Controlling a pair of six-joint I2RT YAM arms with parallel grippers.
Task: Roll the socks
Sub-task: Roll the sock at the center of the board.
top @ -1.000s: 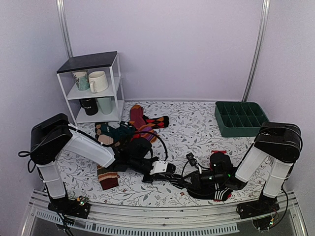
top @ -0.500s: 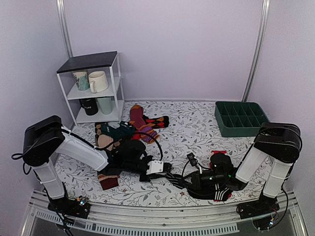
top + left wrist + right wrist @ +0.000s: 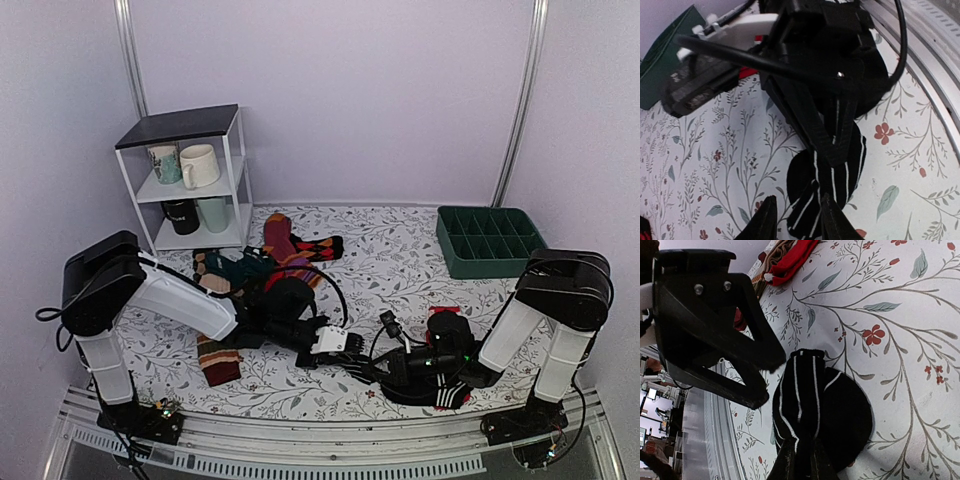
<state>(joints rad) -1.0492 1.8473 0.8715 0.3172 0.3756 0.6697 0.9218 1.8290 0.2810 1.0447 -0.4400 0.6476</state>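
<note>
A black sock with thin white stripes point(image 3: 826, 182) lies bunched on the floral tablecloth, between the two grippers near the front edge. My right gripper point(image 3: 801, 466) is shut on one end of it, and the sock point(image 3: 799, 400) fans out ahead of its fingers. My left gripper point(image 3: 797, 222) is open, with its fingers point(image 3: 765, 220) on either side of the sock's other end, not closed on it. In the top view the left gripper point(image 3: 352, 348) and right gripper point(image 3: 366, 368) meet tip to tip and mostly hide the sock.
A pile of mixed socks point(image 3: 268, 262) lies behind the left arm and a brown-red sock point(image 3: 218, 360) by its elbow. A black sock with a red-and-white end point(image 3: 452, 396) lies under the right arm. A green divided tray point(image 3: 487, 240) is back right and a white mug shelf point(image 3: 190, 180) back left.
My left gripper drew back a little to the left, then came forward to the right, up to the striped sock. The right gripper has kept its hold and stayed put.
</note>
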